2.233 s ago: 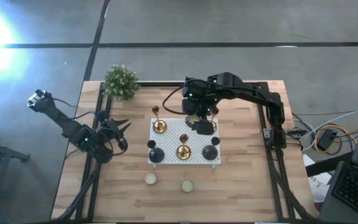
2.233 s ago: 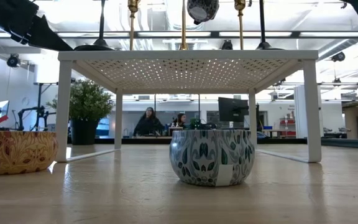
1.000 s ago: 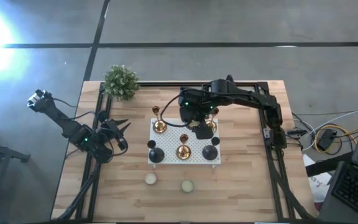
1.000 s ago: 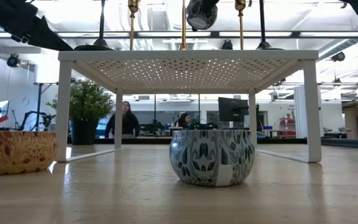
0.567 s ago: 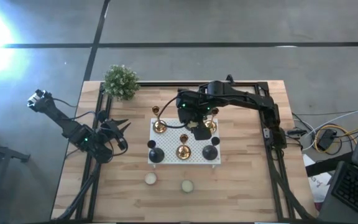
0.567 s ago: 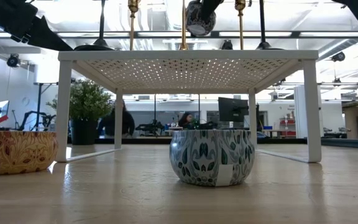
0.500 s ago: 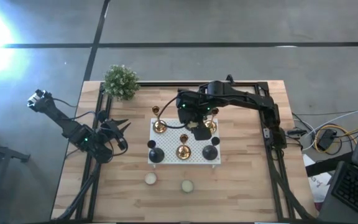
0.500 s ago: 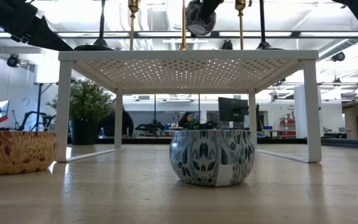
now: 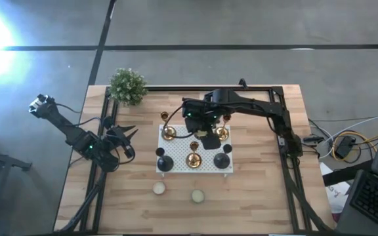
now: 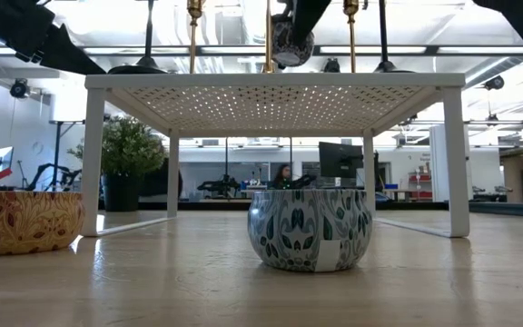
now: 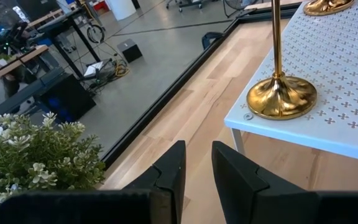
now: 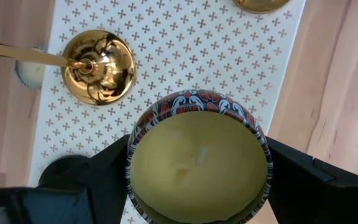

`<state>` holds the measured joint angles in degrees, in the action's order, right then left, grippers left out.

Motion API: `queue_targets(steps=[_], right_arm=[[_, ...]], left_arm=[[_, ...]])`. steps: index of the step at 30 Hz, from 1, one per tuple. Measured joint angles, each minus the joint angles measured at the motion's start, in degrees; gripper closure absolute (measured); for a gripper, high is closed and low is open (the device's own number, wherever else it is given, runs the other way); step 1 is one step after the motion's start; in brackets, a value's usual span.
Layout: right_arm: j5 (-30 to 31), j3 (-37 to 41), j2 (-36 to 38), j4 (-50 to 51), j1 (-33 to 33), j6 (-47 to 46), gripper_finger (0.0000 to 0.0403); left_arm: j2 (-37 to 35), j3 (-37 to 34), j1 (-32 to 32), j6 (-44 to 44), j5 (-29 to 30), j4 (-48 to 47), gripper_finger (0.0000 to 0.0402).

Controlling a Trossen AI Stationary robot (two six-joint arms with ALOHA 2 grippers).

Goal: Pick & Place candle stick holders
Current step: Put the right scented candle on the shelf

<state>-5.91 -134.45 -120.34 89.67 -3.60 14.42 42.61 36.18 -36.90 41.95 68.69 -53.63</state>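
Three brass candle stick holders [image 9: 168, 133] [image 9: 193, 158] [image 9: 222, 133] and tall black ones [image 9: 165, 164] [image 9: 222, 160] stand by their round bases on a white perforated stand [image 9: 179, 145]. My right gripper [image 9: 204, 137] hovers over the stand's middle, shut on a round patterned candle tin [image 12: 197, 165]. The tin also shows in the low view [image 10: 284, 41], above the stand top. My left gripper [image 9: 127, 139] waits at the table's left, open by a narrow gap [image 11: 196, 177] and empty. My right gripper pinches the tin's round side wall [image 12: 131, 163] between its two fingers [image 12: 104, 171], one on each opposite side. The fingers come from above, pointing down. The tin is lifted clear above the stand, its open waxy top up, slightly tilted in the low view.
Two more candle tins sit on the table in front of the stand, one orange-patterned [image 10: 25, 221] and one green and white [image 10: 309, 229]. A small potted plant [image 9: 127, 86] stands at the far left corner. Black frame rails [image 9: 101, 131] run along the table's sides.
My right gripper has kept the tin over nearly the same spot, near the stand's middle. It has come down a little, and the tin has tipped slightly. My left arm has kept still.
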Motion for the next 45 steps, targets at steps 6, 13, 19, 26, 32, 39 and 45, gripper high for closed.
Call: queue_targets(steps=[6,13,19,26,32,39,45], right_arm=[[0.0,0.0,0.0,0.0,0.0,-0.3,0.0116],[0.0,1.2,0.0,-0.5,0.2,-0.4,0.0116],[0.0,4.6,0.0,-1.7,0.4,-0.2,0.0116],[0.0,7.9,0.1,-3.3,0.4,0.8,0.0116],[0.0,8.9,0.1,-4.8,0.3,1.3,0.0116],[0.0,9.6,0.1,-5.6,0.3,1.7,0.0116],[-0.1,12.1,0.1,-7.2,0.3,2.3,0.0116]], left_arm=[[0.0,0.0,0.0,0.0,0.0,-0.1,0.0319],[0.0,0.0,0.0,0.0,0.0,-0.2,0.0319],[0.0,0.0,0.0,0.0,0.0,-0.2,0.0319],[0.0,0.0,0.0,0.0,0.0,-0.4,0.0319],[0.0,0.0,0.0,0.0,0.0,-0.4,0.0319],[0.0,0.0,0.0,0.0,-0.1,-0.4,0.0319],[0.0,0.0,0.0,0.0,-0.1,-0.4,0.0319]])
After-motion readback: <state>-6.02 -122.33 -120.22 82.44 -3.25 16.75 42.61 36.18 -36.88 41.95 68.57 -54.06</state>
